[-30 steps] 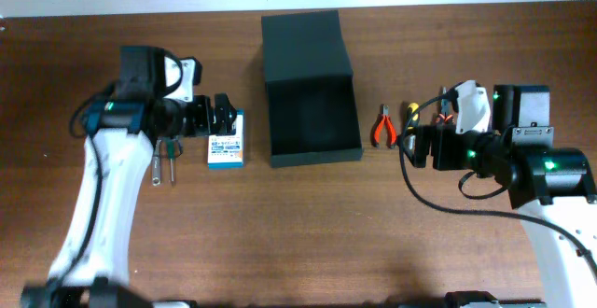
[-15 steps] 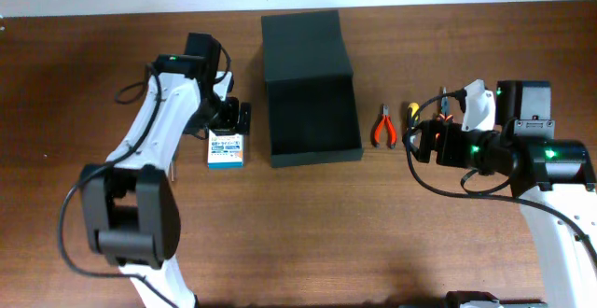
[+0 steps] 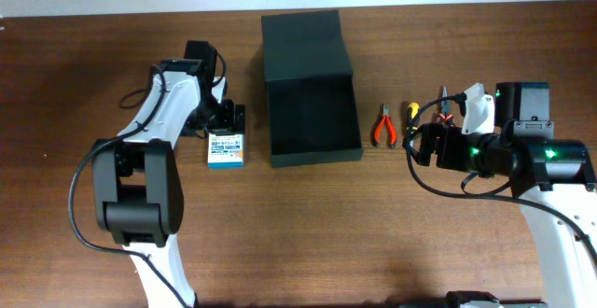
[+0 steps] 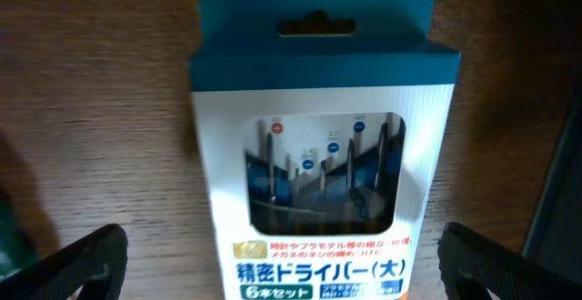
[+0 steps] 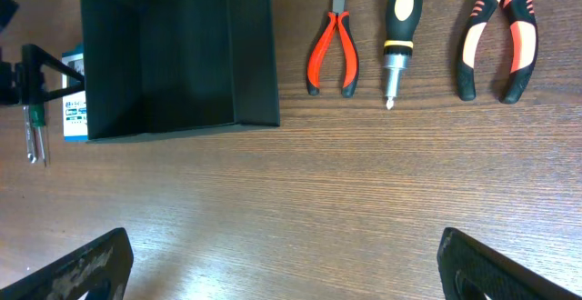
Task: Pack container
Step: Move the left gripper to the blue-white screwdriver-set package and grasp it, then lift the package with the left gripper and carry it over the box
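The container (image 3: pixel 312 121), a dark green-black box with its flap lid (image 3: pixel 303 45) laid back, stands open in the middle of the table. It also shows at the top left of the right wrist view as the container (image 5: pixel 173 55), with nothing visible inside. My left gripper (image 3: pixel 229 121) hangs open over a blue-and-white card pack (image 3: pixel 227 150) just left of the box. In the left wrist view the pack (image 4: pixel 318 155) lies between the spread fingertips (image 4: pixel 86 264), untouched. My right gripper (image 3: pixel 420 145) is open over bare wood right of the box, its fingertips (image 5: pixel 509 268) wide apart.
Red-handled pliers (image 5: pixel 332 50), a yellow-and-black screwdriver (image 5: pixel 400 23) and orange-and-black pliers (image 5: pixel 496 41) lie in a row right of the box. A small green-handled tool (image 5: pixel 35 132) lies left of the card pack.
My left gripper, already above the card pack, has come down toward it. The right arm has shifted only slightly. Both grippers stayed open.
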{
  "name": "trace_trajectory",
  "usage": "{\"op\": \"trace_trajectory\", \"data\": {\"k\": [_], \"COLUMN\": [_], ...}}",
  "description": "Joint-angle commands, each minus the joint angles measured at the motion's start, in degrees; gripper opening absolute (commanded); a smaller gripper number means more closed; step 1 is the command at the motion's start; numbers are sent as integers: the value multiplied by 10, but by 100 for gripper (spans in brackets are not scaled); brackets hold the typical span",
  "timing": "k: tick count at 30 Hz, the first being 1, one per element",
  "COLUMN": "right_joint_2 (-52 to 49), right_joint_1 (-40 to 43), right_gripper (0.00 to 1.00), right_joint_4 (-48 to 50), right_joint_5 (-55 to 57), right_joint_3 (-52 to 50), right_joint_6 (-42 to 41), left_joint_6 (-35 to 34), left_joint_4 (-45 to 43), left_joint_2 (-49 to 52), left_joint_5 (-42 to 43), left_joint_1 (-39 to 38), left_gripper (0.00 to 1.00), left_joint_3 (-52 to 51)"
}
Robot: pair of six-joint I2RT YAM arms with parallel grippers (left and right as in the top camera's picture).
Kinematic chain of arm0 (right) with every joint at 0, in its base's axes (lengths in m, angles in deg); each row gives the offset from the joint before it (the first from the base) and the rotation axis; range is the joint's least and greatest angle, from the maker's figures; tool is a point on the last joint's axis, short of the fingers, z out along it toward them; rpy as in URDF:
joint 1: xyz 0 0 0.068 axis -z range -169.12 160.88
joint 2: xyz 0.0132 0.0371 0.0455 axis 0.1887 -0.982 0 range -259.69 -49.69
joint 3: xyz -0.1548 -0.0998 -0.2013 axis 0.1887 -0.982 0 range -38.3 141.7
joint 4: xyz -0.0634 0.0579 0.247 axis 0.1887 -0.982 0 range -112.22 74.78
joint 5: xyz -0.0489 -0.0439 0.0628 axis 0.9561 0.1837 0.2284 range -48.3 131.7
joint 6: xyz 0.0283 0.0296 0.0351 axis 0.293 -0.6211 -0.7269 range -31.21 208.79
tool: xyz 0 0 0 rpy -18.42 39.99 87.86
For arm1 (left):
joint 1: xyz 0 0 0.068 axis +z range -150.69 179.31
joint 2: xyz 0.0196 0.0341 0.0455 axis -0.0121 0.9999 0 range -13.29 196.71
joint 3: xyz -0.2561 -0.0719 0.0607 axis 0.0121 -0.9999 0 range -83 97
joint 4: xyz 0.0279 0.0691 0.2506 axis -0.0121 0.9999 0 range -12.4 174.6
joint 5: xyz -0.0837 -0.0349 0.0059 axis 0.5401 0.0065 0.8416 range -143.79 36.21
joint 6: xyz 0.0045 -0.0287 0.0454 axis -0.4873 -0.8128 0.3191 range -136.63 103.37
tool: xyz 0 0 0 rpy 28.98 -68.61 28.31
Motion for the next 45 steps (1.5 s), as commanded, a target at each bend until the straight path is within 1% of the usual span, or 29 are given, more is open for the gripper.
{"op": "trace_trajectory", "data": {"k": [1, 5, 20, 27, 33, 37, 39, 40, 43, 45], "right_joint_2": [-3, -3, -3, -3, -3, -3, -3, -3, -3, -3], "right_joint_1": [4, 4, 4, 4, 4, 4, 4, 4, 4, 4], "right_gripper": [99, 99, 99, 99, 99, 99, 99, 99, 99, 99], "right_joint_4": [-2, -2, -3, -6, -9, -9, -9, -9, -9, -9], "right_joint_5": [5, 5, 5, 5, 5, 5, 5, 5, 5, 5], "right_joint_3": [12, 12, 12, 12, 12, 12, 12, 12, 12, 12], "right_joint_6": [-1, -1, -1, -1, -1, -1, -1, -1, -1, -1], "left_joint_6": [-9, -29, -37, -37, -37, -37, -37, -37, -37, -37], "left_joint_4": [-3, -3, -3, -3, 5, 5, 6, 6, 6, 6], "left_joint_2": [14, 14, 63, 63, 63, 63, 63, 63, 63, 63], "left_joint_5": [-3, -37, -30, -29, -29, -29, -29, -29, -29, -29], "left_joint_1": [-13, -22, -22, -22, -22, -22, -22, -22, -22, -22], "left_gripper": [99, 99, 99, 89, 89, 74, 63, 62, 62, 58], "left_joint_3": [9, 9, 9, 9, 9, 9, 9, 9, 9, 9]}}
